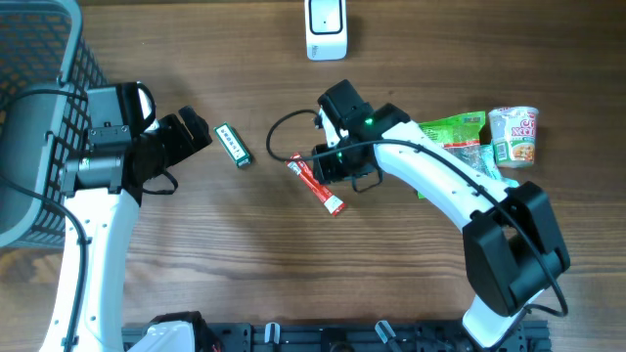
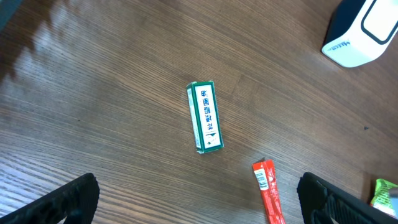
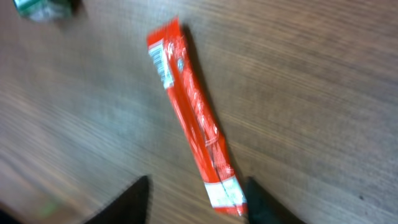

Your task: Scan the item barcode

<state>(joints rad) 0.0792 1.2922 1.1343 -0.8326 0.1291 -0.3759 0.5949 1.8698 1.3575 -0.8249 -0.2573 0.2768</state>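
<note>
One red sachet (image 1: pixel 316 185) loose on the table (image 1: pixel 245 274), both jaws apart

The red sachet is seen lying flat and slanted near the middle of the wooden table, with nothing clamped on it. The right gripper (image 3: pixel 198 202) is held low over it, and its two dark fingers (image 3: pixel 134 199) are shown spread. The sachet's near end is framed between them, one finger well clear of the wrapper, the other just beside it or touching; which cannot be told from the blurred wrist view. A white printed patch (image 3: pixel 163 62) is carried near the sachet's far end; it is the barcode.

Over on the other side, the left gripper (image 1: pixel 194 132) is held wide open above bare wood, nothing between its fingers (image 2: pixel 62 199). A green box (image 2: pixel 205 116) is found lying flat just ahead of it, between the left gripper and the sachet, apart from both.

The white scanner (image 1: pixel 326 27) is set at the far edge of the table, well apart from the sachet. A wire basket (image 1: pixel 83 59) is placed at the left edge. To the right, a green packet (image 1: pixel 458 132), partly covered by the right arm (image 1: pixel 440 181), and a noodle cup (image 1: pixel 515 135) lying on its side are laid next to each other.
</note>
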